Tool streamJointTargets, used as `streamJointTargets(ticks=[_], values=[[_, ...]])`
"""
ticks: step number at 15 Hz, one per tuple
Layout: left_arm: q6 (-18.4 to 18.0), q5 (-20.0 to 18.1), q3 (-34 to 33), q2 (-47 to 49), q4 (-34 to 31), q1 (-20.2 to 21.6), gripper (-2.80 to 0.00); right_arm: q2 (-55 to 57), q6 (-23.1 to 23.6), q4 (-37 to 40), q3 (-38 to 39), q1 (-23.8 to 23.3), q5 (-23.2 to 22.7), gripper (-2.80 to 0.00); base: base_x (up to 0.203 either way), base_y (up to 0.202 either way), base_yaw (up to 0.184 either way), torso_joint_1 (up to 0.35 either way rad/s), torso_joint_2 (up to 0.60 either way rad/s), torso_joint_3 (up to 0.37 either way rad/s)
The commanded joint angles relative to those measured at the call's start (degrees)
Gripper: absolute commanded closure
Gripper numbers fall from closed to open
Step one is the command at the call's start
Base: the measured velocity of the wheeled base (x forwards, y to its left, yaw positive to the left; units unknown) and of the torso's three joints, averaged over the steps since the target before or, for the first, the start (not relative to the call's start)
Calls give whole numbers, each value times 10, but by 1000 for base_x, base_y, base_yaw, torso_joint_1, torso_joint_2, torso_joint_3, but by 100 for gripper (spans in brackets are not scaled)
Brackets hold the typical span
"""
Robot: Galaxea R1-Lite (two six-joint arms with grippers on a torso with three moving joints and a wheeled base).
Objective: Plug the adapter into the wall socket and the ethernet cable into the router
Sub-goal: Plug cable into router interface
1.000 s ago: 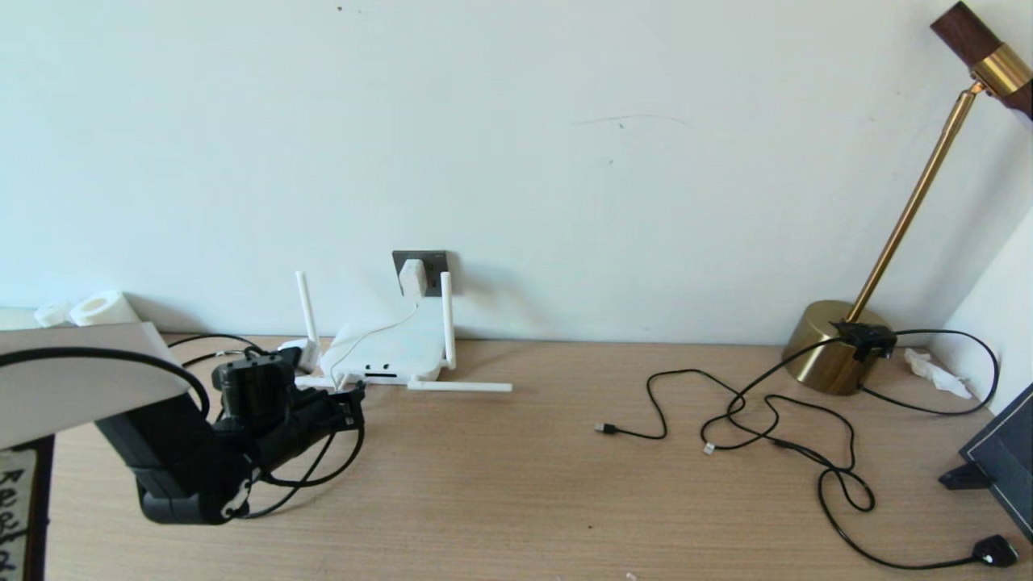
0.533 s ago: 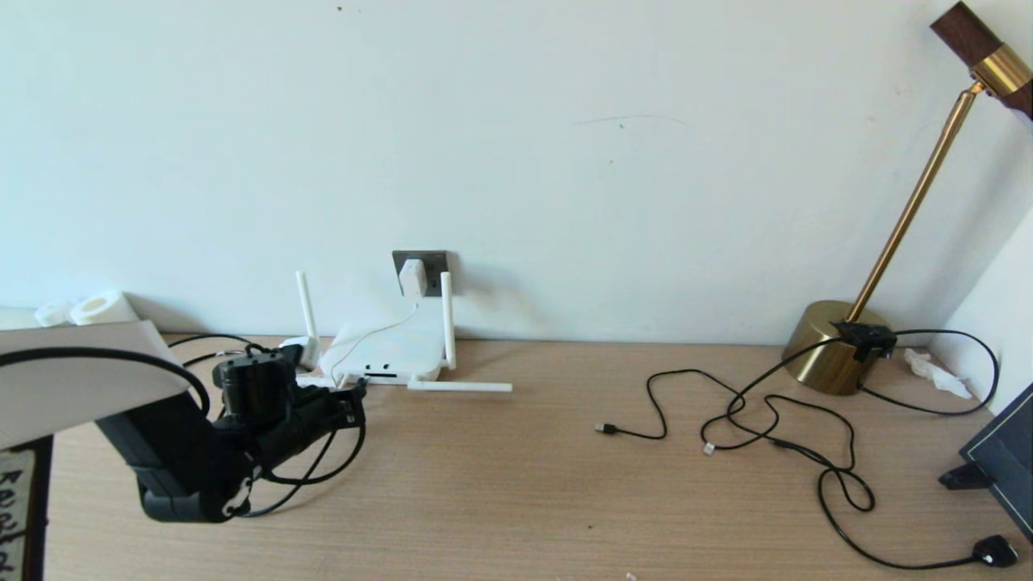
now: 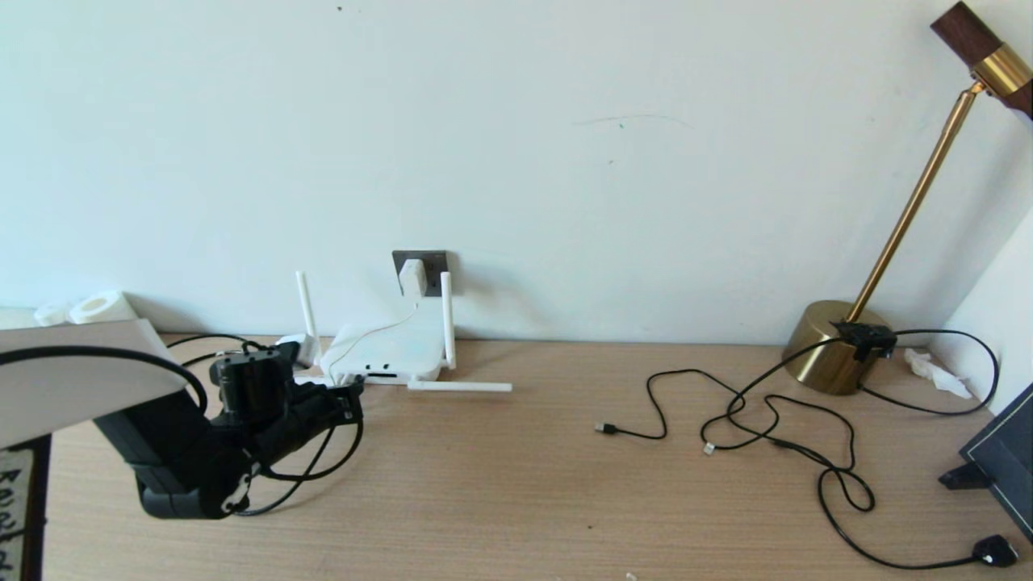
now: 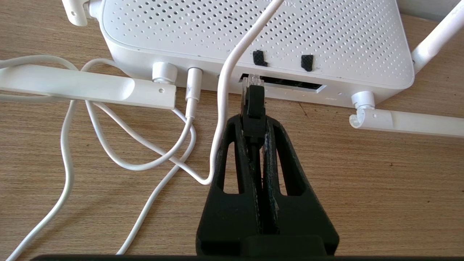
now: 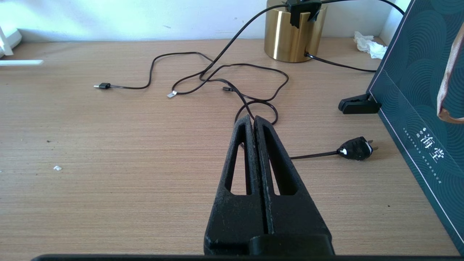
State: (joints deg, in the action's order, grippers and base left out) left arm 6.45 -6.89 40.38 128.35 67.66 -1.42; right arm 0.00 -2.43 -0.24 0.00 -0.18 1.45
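Observation:
The white adapter (image 3: 412, 276) sits in the dark grey wall socket (image 3: 432, 263), its thin white cord (image 4: 228, 83) draped over the router. The white router (image 3: 390, 349) (image 4: 253, 32) lies flat below the socket. My left gripper (image 3: 352, 398) (image 4: 253, 125) is shut on the black boot of the ethernet cable (image 4: 253, 105). Its clear plug tip (image 4: 251, 79) is at the left end of the router's dark port slot (image 4: 290, 82); I cannot tell whether it is seated. My right gripper (image 5: 253, 121) is shut with nothing in it, over bare table, out of the head view.
Router antennas (image 3: 458, 386) lie flat on the table beside the router. Thin black cables (image 3: 767, 420) sprawl at the right, ending in a black plug (image 3: 994, 550). A brass lamp base (image 3: 831, 347) and a dark teal box (image 5: 420, 90) stand at the far right.
My left gripper has moved slightly toward the router with the ethernet plug. Nothing else has moved.

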Motion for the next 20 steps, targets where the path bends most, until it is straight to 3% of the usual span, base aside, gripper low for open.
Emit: streamJointTargets(ticks=[1, 20], values=[[1, -1, 1, 2, 4, 1, 0, 1, 0, 0, 0, 0, 0, 0, 0, 0, 0, 0, 0, 0], [1, -1, 7, 6, 2, 0, 0, 1, 0, 0, 0, 0, 0, 0, 0, 0, 0, 0, 0, 0]])
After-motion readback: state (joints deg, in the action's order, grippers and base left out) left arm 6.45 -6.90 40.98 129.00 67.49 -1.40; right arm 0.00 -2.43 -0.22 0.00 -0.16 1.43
